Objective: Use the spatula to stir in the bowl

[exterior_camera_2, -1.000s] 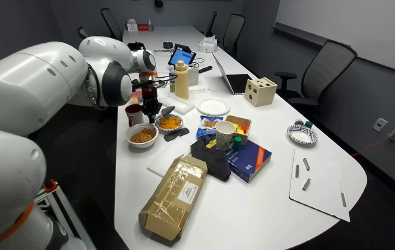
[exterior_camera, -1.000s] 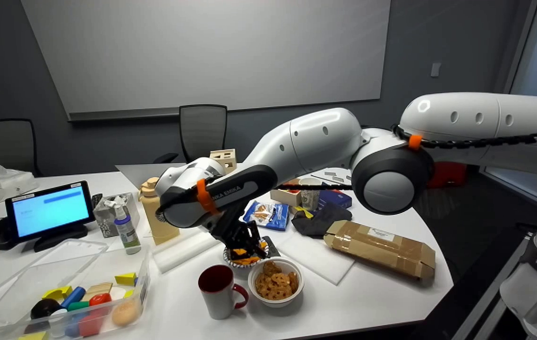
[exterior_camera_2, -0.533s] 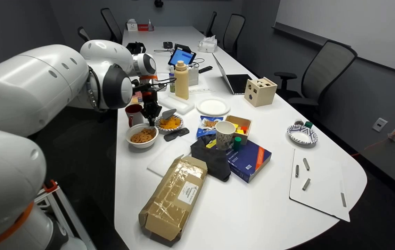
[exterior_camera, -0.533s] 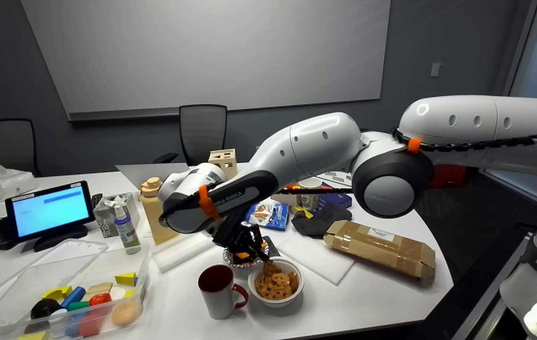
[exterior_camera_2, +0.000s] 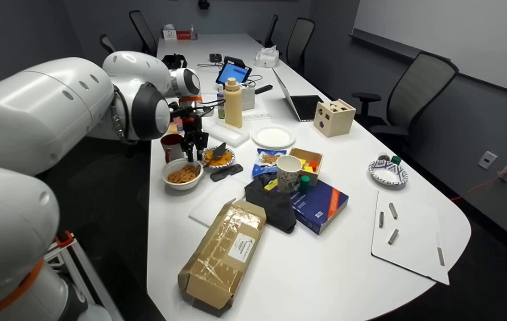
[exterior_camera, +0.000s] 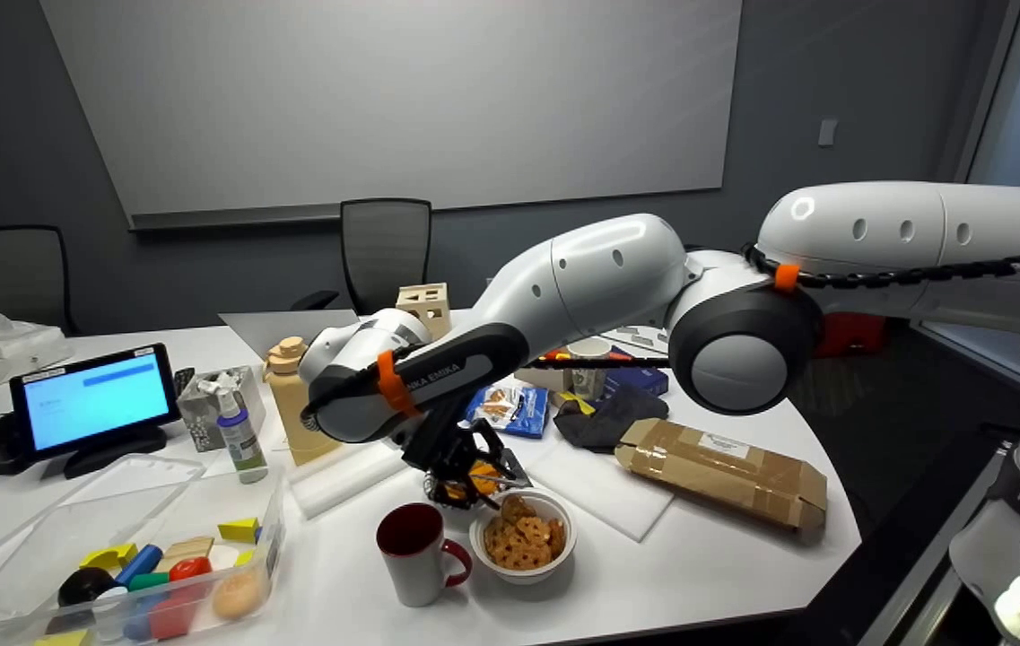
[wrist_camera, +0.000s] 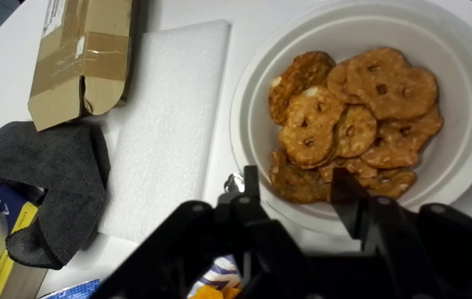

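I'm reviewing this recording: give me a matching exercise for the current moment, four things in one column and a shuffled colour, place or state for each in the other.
1. spatula
2. pincer
3. mug
4. cardboard box

A. brown
B. dark red inside
C. partly over the bowl of orange food
D. jaws apart

Pairs: 1-C, 2-D, 3-B, 4-A.

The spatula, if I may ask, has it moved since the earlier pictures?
Yes: in an exterior view the spatula has swung lower, its blade going from the far rim of the bowl to across the orange food.
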Robot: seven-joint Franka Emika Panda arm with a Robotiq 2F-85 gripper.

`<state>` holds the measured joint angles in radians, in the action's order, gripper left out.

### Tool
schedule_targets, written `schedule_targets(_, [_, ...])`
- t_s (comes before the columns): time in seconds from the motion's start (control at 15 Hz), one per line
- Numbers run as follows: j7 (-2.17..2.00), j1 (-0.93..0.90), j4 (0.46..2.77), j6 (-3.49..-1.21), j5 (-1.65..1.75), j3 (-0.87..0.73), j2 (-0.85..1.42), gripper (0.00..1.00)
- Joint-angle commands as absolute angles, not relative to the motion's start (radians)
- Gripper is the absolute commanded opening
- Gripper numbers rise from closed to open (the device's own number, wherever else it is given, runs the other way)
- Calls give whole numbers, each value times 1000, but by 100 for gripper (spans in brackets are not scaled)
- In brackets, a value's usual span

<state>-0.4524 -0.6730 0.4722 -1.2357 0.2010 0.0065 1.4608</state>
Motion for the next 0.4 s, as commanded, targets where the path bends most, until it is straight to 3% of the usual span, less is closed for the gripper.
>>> schedule_targets(0.0, [-462,-674,345,-1220,164,-1,1522,84])
schedule_targets(0.13, [-454,-676,345,-1220,167,-2,1522,97])
schedule_targets(0.33, [-436,-677,347,-1218,171,-3,1521,100])
